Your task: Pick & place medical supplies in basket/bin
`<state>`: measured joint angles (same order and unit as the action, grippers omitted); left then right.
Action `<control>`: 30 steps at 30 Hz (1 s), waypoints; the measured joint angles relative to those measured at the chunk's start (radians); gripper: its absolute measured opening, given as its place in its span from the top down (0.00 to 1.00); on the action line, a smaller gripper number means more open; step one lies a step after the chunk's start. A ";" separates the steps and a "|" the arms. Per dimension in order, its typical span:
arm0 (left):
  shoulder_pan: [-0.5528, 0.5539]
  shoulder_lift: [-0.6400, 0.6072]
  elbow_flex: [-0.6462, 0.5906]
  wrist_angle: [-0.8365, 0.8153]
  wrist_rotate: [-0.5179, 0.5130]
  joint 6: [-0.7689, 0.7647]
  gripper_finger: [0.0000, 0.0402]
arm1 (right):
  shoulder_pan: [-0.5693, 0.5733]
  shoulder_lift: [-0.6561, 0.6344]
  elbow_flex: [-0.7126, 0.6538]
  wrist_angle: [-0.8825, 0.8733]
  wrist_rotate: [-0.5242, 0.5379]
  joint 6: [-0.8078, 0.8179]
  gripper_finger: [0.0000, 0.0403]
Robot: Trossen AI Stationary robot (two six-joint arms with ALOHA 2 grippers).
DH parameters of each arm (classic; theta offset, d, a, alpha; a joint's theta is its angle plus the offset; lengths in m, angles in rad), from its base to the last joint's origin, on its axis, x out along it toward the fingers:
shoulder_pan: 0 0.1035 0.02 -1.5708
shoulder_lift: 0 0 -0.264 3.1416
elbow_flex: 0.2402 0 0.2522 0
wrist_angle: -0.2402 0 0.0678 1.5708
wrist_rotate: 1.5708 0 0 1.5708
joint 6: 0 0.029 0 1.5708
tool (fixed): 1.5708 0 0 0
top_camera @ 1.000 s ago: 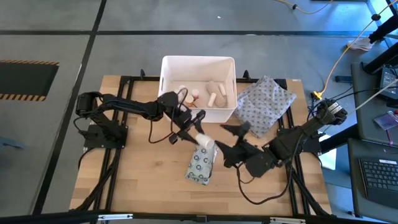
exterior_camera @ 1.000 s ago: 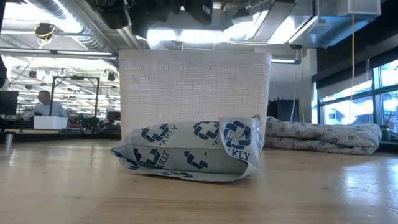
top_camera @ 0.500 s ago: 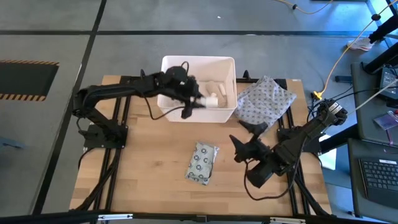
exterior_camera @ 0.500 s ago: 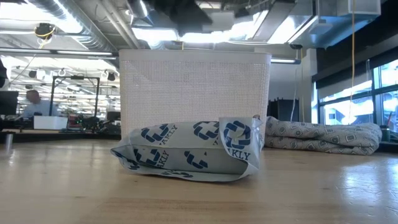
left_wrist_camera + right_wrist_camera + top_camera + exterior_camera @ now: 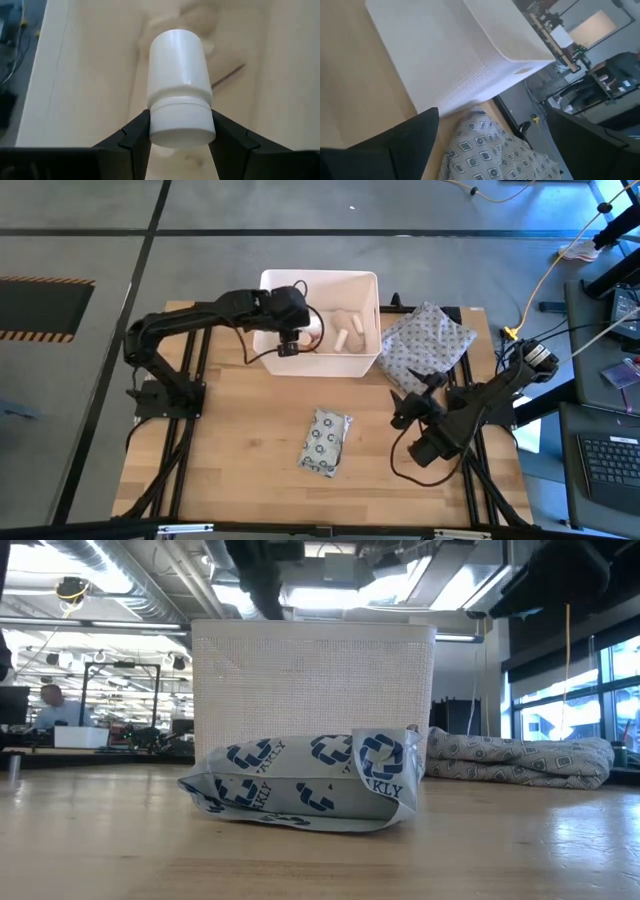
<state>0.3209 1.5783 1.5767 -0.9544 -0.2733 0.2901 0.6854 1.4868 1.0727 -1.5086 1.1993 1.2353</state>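
L tool (image 5: 180,142) over bin (image 5: 270,285), clamped on white bottle (image 5: 179,90): drop step. Next: open up, let it fall in. Packet (image 5: 325,442) left on bench. R tool (image 5: 413,398) apart, idle by pouch.

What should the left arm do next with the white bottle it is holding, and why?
Probably open the fingers and let it drop. The left gripper is shut on the white pill bottle, and the high view shows it over the inside of the white bin, where other supplies already lie. The right gripper waits near the patterned pouch.
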 joint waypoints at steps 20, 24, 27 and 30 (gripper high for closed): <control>0.122 0.449 0.435 -0.526 -0.057 0.096 0.60 | -0.002 0.000 -0.170 0.131 0.011 0.072 0.08; 0.117 0.488 0.439 -0.586 -0.132 0.193 0.60 | -0.002 0.000 -0.216 0.156 0.011 0.072 0.08; 0.109 0.510 0.439 -0.620 -0.234 0.250 0.60 | -0.002 0.000 -0.247 0.154 0.011 0.101 0.08; 0.102 0.529 0.439 -0.613 -0.264 0.339 0.60 | -0.002 0.000 -0.268 0.153 0.012 0.123 0.08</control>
<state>0.4229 2.1076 2.0155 -1.5678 -0.5377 0.6289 0.6838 1.4868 0.8046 -1.3561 1.2110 1.3582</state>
